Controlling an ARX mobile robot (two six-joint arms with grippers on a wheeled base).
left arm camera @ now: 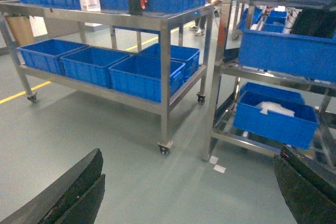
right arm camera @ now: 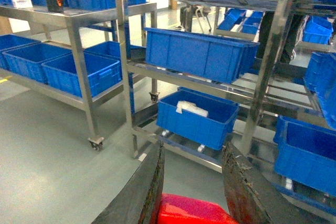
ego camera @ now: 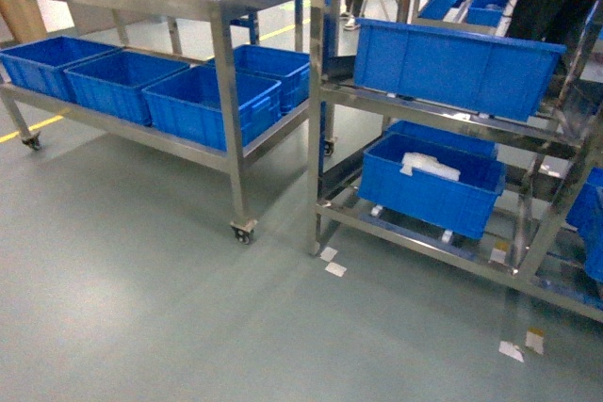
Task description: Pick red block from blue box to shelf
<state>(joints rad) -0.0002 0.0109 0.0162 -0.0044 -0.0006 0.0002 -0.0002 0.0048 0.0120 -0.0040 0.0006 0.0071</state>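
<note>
Between right gripper [right arm camera: 191, 182] fingers [right arm camera: 144, 192], red block [right arm camera: 191, 211], no legible writing anywhere

Bright even indoor light, soft blur, faint steel glare.

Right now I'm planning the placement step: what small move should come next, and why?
Probably drive closer to the shiny stainless-steel shelf. The right tool is closed on the small glossy red block, but the shelf's tiers lie well beyond it across open floor.
</note>
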